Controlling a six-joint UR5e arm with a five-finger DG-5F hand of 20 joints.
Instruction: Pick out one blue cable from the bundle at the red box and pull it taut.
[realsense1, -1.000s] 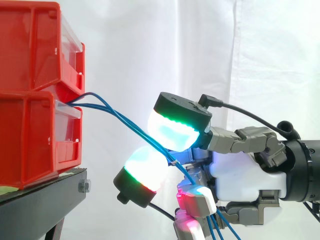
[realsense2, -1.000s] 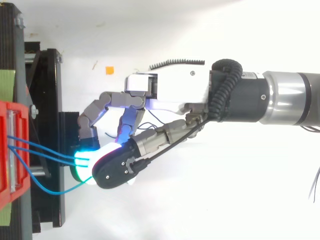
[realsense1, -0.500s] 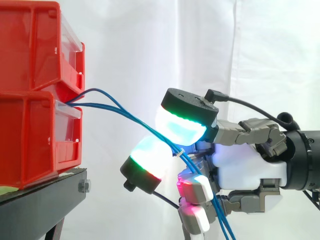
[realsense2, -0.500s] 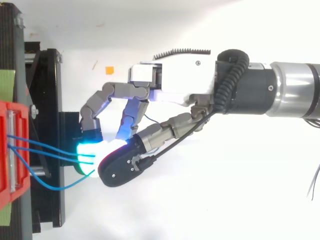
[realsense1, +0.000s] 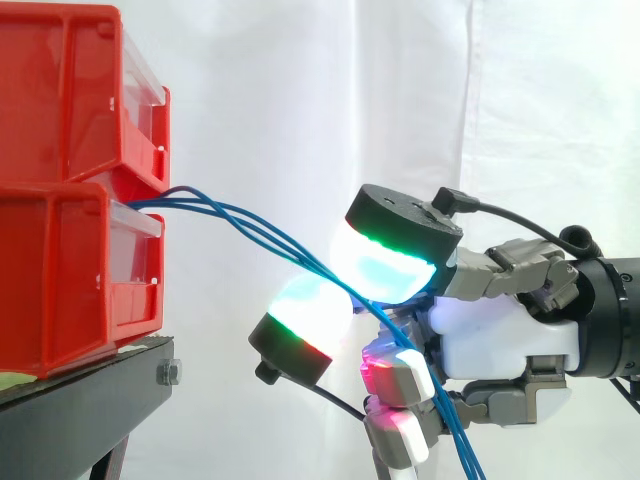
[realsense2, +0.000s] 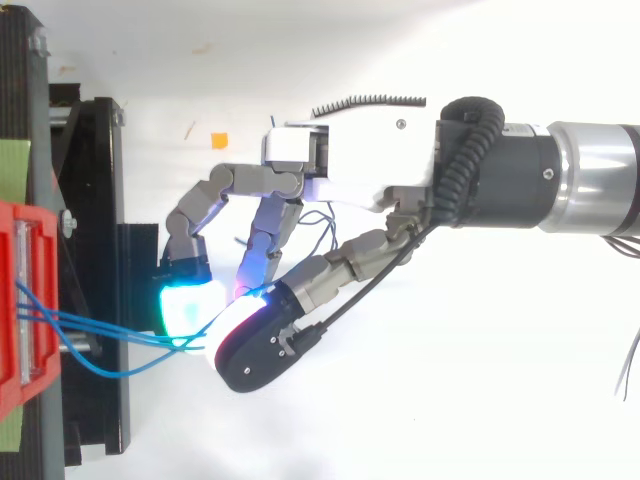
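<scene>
Where the blue cables (realsense1: 250, 227) leave the front edge of the lower red bin (realsense1: 60, 280), they slope through open air. The hand (realsense1: 500, 345), clear of the black stand (realsense1: 90, 400), pinches them between its pads (realsense1: 385, 270).

Close side camera looks level, top camera down; both share bins (realsense1: 70, 260) and hand (realsense1: 500, 340).

White curtain (realsense1: 300, 120) behind, fold at 1 o'clock. Black bench (realsense1: 80, 400) at 8 o'clock. Top view: white floor (realsense2: 420, 400), small orange square (realsense2: 219, 141) at 11 o'clock.
</scene>
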